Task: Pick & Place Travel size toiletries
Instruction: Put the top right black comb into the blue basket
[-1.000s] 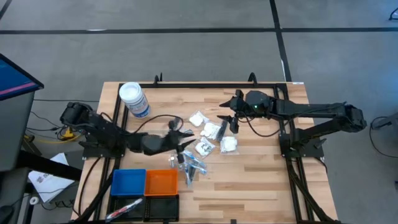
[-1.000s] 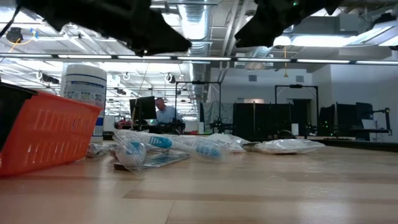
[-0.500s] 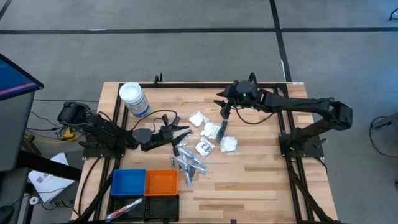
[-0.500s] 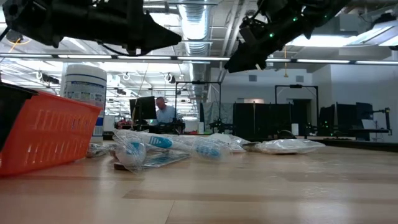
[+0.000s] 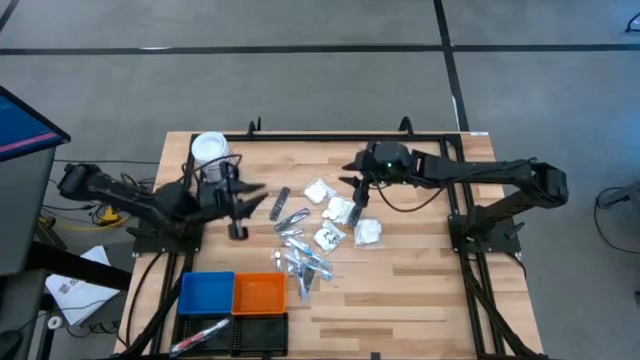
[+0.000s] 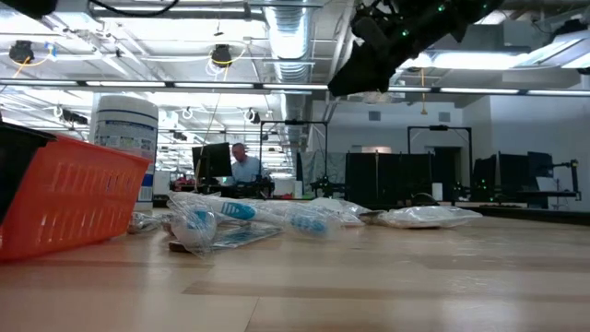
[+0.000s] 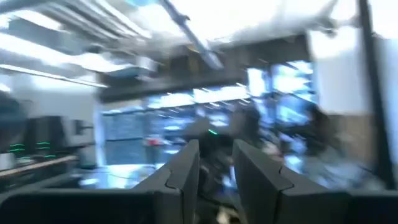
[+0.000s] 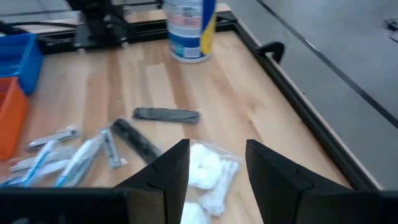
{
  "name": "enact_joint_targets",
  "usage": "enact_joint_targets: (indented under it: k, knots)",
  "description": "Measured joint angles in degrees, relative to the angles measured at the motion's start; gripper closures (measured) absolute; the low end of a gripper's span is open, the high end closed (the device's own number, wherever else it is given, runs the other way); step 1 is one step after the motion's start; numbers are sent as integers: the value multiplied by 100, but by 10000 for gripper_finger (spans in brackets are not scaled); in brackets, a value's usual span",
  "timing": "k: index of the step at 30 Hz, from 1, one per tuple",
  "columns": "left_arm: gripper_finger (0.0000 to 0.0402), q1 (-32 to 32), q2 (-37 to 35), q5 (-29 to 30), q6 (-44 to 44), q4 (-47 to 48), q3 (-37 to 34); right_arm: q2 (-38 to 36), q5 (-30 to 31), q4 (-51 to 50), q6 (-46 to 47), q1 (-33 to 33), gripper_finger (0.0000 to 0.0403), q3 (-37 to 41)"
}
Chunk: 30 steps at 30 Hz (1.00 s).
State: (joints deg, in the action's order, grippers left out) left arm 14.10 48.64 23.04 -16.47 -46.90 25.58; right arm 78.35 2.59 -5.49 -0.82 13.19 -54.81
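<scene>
Hardly begun, I judge: toiletries (image 5: 318, 232) lie loose on table (image 5: 420, 285), none held; one wrapped item (image 5: 200, 330) in black tray (image 5: 232, 330); right gripper (image 5: 354, 192) parted, empty, above white packets (image 8: 208, 171); left gripper (image 5: 240, 208) narrowly parted, apparently empty, beside jar (image 5: 210, 152).

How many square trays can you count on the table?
4. In the high view, the blue tray and the orange tray sit side by side near the table's lower-left corner, and two black trays lie just below them at the edge.
</scene>
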Motion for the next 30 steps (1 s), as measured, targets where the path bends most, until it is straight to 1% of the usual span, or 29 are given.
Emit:
enact_joint_targets:
  k: [4,10,13,15,17,19,22,25,27,28,30]
  knots:
    - [310,30,13,-85,348,194,-173,0,0,-194,-202,-213,251,0]
    - [310,-84,380,-49,363,171,-194,0,-2,-554,-176,-299,243,0]
    - [310,-218,548,-45,372,154,-194,-2,38,-971,-268,-297,237,0]
    - [310,-302,640,-43,387,156,-194,-2,260,-1415,-581,-283,235,0]
    - [310,-368,701,-42,389,147,-194,73,681,-1777,-684,-248,235,-3]
    - [310,-431,741,-43,389,151,-194,210,933,-2240,-511,-182,236,-4]
    - [310,-505,744,-51,476,145,-194,508,959,-2957,-144,-107,242,-2]
    - [310,-572,744,-137,497,148,-194,750,1018,-3436,456,-142,255,19]
    - [310,-599,744,-202,498,150,-194,724,1393,-3366,731,-279,268,154]
    - [310,-604,744,-205,498,153,-194,653,1785,-3193,902,-388,277,295]
    - [310,-604,746,-205,502,149,-194,386,2856,-2745,1474,-657,298,639]
